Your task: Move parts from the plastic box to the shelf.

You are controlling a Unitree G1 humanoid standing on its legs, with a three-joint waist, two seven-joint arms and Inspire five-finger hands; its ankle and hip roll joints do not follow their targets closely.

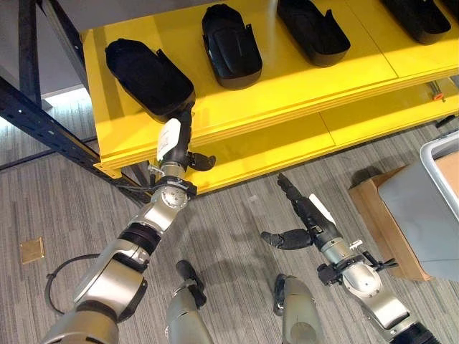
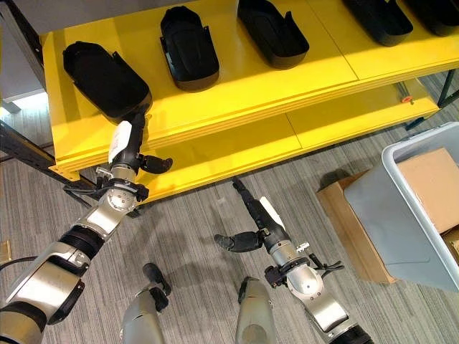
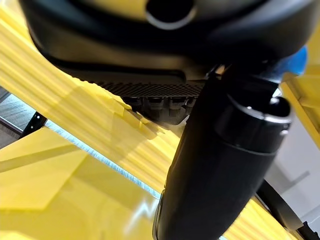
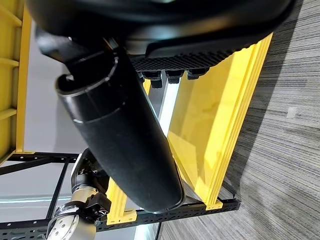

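Black moulded plastic parts lie in a row on the yellow shelf's top board (image 1: 287, 79). The leftmost part (image 1: 149, 77) lies slantwise, its near end just above our left hand (image 1: 177, 147). That hand reaches up at the shelf's front edge, fingers straight, thumb out, grasping nothing. Our right hand (image 1: 301, 218) hangs released over the carpet, well clear of the shelf. The grey plastic box (image 2: 412, 215) sits to our right, nearer the right hand, with a brown cardboard carton (image 2: 434, 179) inside.

I see parts (image 2: 189, 47) in a row on the shelf (image 2: 237, 86); the box (image 2: 401, 215) stands right, below it.
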